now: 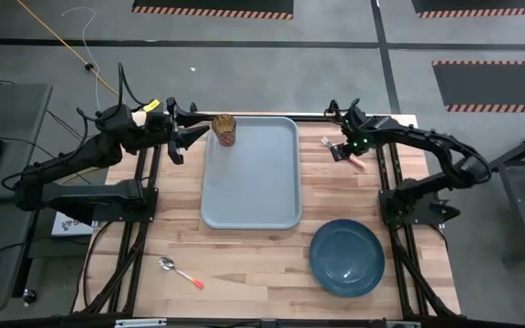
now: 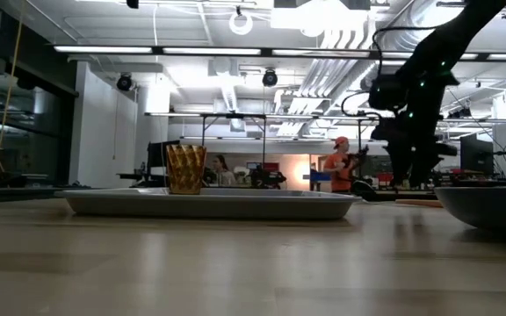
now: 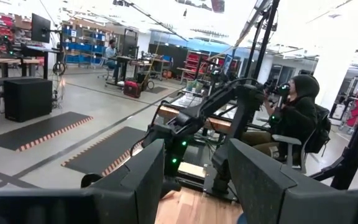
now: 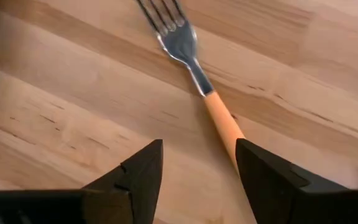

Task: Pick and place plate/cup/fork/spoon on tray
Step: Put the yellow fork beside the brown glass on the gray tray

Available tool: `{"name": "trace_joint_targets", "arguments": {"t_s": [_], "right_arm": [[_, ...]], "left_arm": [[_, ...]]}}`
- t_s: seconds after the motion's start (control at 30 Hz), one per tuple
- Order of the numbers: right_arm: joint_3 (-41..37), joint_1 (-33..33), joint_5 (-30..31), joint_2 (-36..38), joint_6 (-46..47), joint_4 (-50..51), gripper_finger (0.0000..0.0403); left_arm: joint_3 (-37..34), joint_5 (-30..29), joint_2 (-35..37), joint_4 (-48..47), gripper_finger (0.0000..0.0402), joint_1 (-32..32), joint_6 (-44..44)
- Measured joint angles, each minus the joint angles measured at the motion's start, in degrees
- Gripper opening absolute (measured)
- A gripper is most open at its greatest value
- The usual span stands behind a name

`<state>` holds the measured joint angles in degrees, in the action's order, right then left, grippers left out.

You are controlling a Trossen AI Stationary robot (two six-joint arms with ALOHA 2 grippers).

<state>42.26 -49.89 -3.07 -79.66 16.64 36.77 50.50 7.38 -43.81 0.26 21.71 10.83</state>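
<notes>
Amber cup stands on the tray; three pieces left.
I see my right gripper spread above the fork beside the tray, plate and spoon off it, left gripper open high above the cup.

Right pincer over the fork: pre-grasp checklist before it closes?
1. Right pincer open: ok.
2. Small fork with silver tines and orange-tan handle flat on the wooden table: ok.
3. Handle centred between the fingers: not ok; it runs close to one finger, so shift sideways first.
4. Large rectangular grey-blue tray has bare room for the fork: ok; only the small amber tumbler stands in its far left corner.
5. Left pincer clear of the tumbler: ok; open and apart from it.
6. Height above the table: low, just above the fork.
</notes>
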Motion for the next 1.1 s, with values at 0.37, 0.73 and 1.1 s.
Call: {"name": "trace_joint_targets", "arguments": {"t_s": [0.37,0.73,1.1], "right_arm": [[0.0,0.0,6.1,-7.6,-2.6,-2.6,0.0194],[0.2,0.2,6.2,-8.7,-4.0,-2.5,0.0119],[0.0,0.2,4.0,-1.1,-3.5,0.0,0.0037]], "left_arm": [[0.0,0.0,0.0,0.0,0.0168,0.0,0.0],[0.0,0.0,0.0,0.0,0.0168,0.0,0.0],[0.0,0.0,0.0,0.0,0.0168,0.0,0.0]]}}
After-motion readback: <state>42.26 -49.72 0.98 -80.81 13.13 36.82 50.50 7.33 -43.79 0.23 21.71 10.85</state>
